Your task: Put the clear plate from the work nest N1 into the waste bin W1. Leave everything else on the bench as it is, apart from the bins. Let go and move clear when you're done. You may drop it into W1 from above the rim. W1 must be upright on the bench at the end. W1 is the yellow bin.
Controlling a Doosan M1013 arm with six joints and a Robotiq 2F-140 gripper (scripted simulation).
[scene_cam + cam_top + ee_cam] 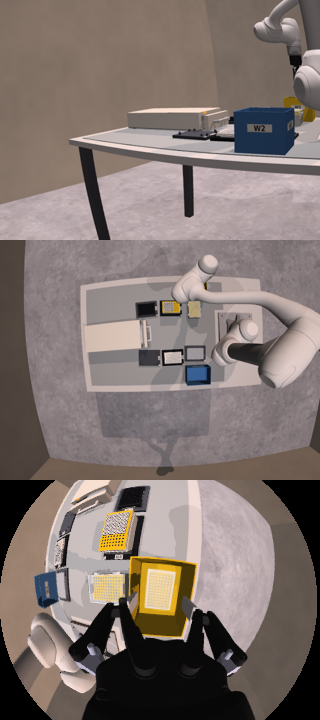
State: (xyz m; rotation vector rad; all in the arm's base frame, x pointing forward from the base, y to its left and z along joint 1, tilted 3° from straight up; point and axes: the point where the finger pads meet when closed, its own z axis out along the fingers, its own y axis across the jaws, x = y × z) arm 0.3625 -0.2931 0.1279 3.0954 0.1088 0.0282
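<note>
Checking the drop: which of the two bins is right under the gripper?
The yellow bin, marked W1, at the bench's far edge; a pale plate shows inside it. The blue bin, W2, stands off at the near edge.

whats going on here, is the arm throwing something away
Pretty much. The arm reaches across to the far corner of the bench and hangs above the yellow bin. Its gripper is open, with nothing clamped between the fingers. In the wrist view the clear plate shows inside the bin's walls, below the fingertips, so the drop looks made. The bin stands upright. The blue bin and the other plates sit on the bench, apart from the arm.
</note>
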